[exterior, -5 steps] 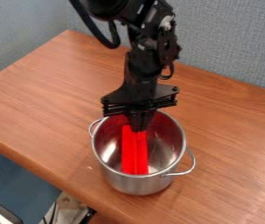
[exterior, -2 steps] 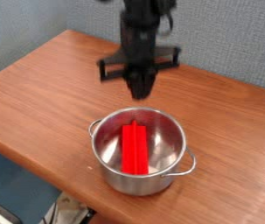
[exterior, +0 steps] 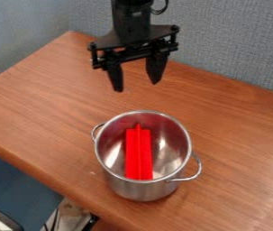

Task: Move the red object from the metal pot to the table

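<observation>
Grained wooden table (exterior: 31,95) bears shiny round metal pot (exterior: 147,171) holding smooth red object (exterior: 139,152).

Red object (exterior: 139,152) inside metal pot (exterior: 147,185); pot on table (exterior: 31,99).

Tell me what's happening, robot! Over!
Gripper open, empty, above the metal pot. Red object lies inside the pot, not on the table yet. Nothing in the way.

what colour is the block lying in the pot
Bright red, plain. The block lies inside the pot; the single camera view shows it clearly.
</observation>
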`<state>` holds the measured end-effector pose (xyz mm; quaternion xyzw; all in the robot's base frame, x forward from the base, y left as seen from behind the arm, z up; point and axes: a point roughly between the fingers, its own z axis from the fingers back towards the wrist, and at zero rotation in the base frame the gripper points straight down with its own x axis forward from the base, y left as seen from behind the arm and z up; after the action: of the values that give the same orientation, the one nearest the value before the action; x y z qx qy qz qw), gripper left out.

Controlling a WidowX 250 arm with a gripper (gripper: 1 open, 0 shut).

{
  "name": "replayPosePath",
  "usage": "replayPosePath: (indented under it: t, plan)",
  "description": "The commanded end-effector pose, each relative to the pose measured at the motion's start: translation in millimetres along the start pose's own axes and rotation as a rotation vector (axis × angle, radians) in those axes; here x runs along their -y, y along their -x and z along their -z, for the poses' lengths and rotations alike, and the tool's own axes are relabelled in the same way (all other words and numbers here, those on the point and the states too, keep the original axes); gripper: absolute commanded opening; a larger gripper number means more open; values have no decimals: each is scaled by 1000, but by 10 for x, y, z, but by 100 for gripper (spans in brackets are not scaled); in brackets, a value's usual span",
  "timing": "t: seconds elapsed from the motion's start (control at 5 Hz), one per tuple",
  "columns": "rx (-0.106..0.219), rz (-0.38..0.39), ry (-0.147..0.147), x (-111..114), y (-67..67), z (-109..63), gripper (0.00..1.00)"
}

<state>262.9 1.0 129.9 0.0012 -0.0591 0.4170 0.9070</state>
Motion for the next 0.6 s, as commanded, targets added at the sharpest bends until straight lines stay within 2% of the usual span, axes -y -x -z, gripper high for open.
replayPosePath:
  t: [0.0,0.4]
  plan:
    - [26,25,2,-43,126,-62,100]
    - [30,140,-33,-83,373,153,100]
